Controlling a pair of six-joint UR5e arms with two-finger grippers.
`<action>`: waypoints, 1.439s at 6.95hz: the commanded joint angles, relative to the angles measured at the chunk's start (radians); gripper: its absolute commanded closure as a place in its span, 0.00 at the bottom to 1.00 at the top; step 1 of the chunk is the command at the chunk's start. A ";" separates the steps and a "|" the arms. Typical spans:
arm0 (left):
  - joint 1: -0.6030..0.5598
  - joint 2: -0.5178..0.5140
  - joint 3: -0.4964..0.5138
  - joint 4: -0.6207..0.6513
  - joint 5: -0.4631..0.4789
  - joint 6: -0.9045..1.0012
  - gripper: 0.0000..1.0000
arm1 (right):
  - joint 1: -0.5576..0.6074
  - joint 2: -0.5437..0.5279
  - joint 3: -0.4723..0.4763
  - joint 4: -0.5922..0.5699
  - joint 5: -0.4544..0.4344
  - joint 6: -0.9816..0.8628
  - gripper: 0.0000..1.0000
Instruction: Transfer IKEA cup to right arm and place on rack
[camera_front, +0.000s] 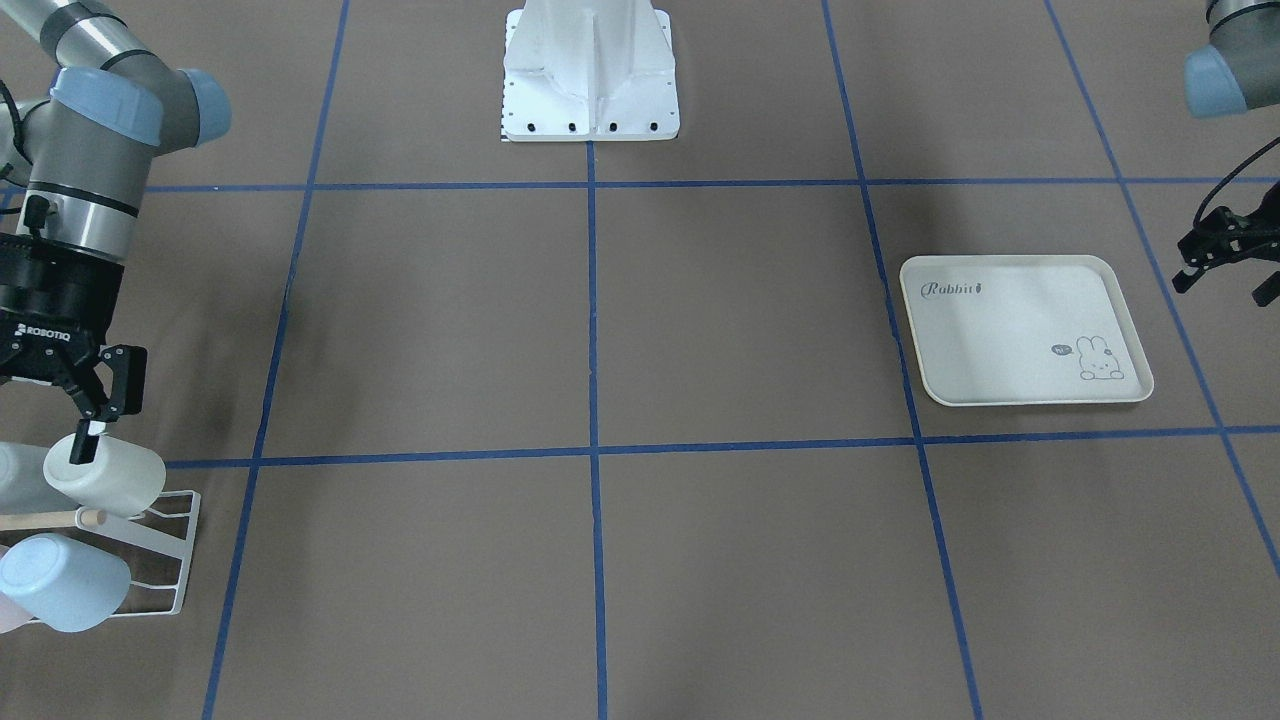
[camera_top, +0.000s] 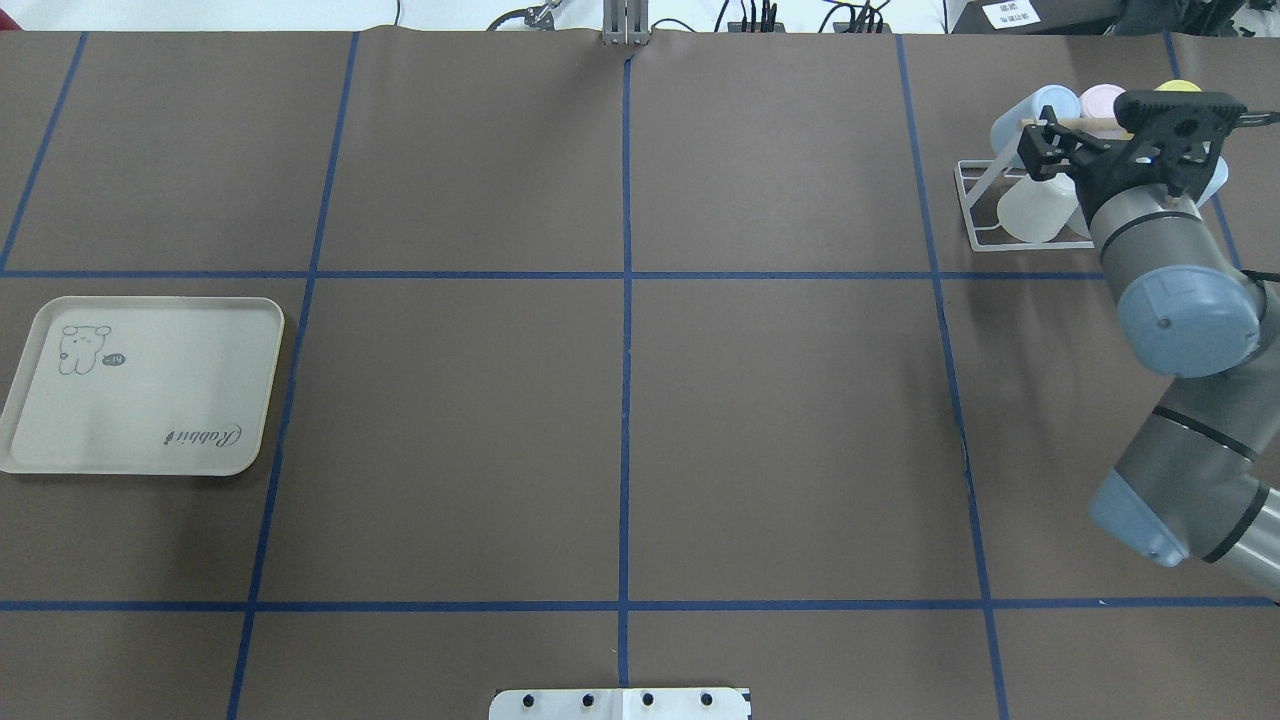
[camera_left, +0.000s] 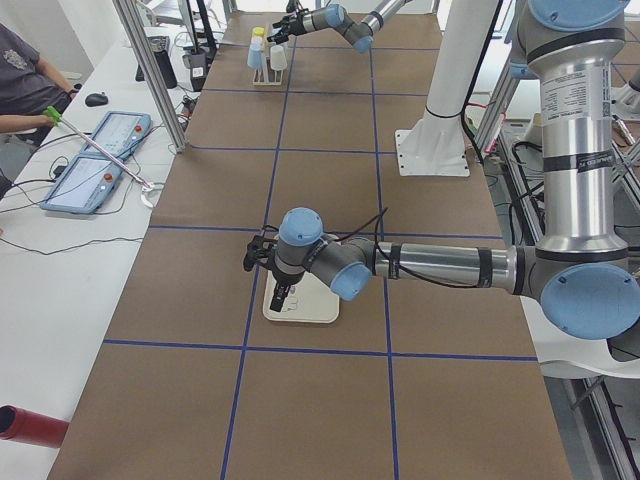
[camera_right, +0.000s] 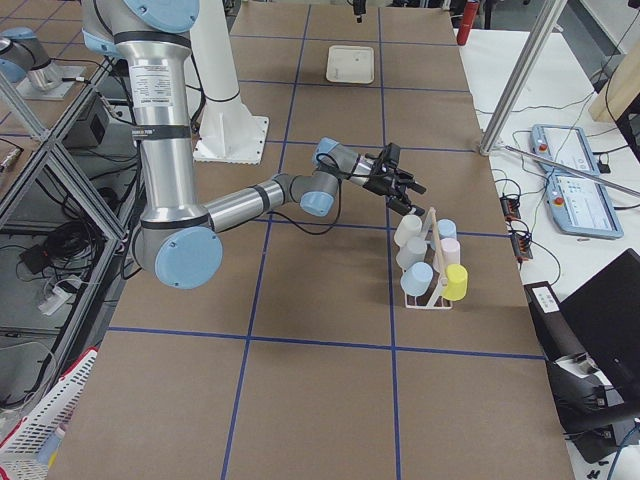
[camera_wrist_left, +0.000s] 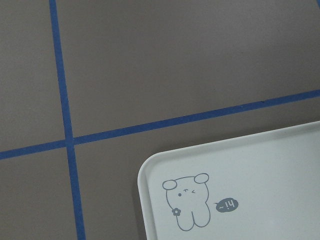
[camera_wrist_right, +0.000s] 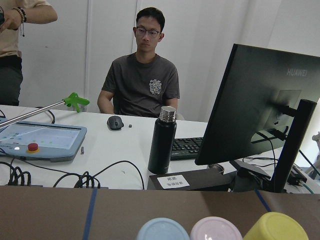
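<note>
2 claws, both empty as far as I can judge. The right claw (camera_front: 103, 420) hangs at the rack (camera_front: 187, 550), which stands at the bench's (camera_front: 740, 330) far right corner in the overhead view. Its fingers look spread. In the front view 1 fingertip overlaps the base end of the white cup (camera_front: 115, 478), and I cannot tell whether it touches. That cup lies slanted on a near-side prong, just beside the wooden dowel (camera_front: 60, 518). Another white cup (camera_front: 60, 585) sits on the next prong, and pink and yellow cups sit on the rack's far side. The left claw (camera_front: 1222, 288) hovers spread and empty at the other end of the bench, near the tray (camera_front: 1010, 330), which carries nothing.

The placing looks done or all but done; what remains, I judge, is getting the right claw away cleanly.

What could go wrong:
- The finger near the base may catch the cup as the claw lifts. A light cup held only by a slanted prong would slide off and roll across the bench.
- A sideways retreat could strike the dowel or the next cup, since the claw is close to both. That may shift the whole light wire rack.
- If the cup is not seated fully down its prong, even a slight nudge may tip it.

A straight pull-back along the prong's line seems safest.
</note>
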 joint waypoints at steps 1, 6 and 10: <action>-0.047 0.002 0.006 0.005 -0.053 0.053 0.00 | 0.131 -0.051 0.053 -0.003 0.181 -0.117 0.01; -0.220 0.017 0.043 0.135 -0.091 0.335 0.00 | 0.661 -0.127 0.059 -0.249 0.992 -0.610 0.01; -0.270 0.019 0.034 0.224 -0.093 0.514 0.00 | 0.756 -0.120 0.062 -0.735 1.282 -1.061 0.01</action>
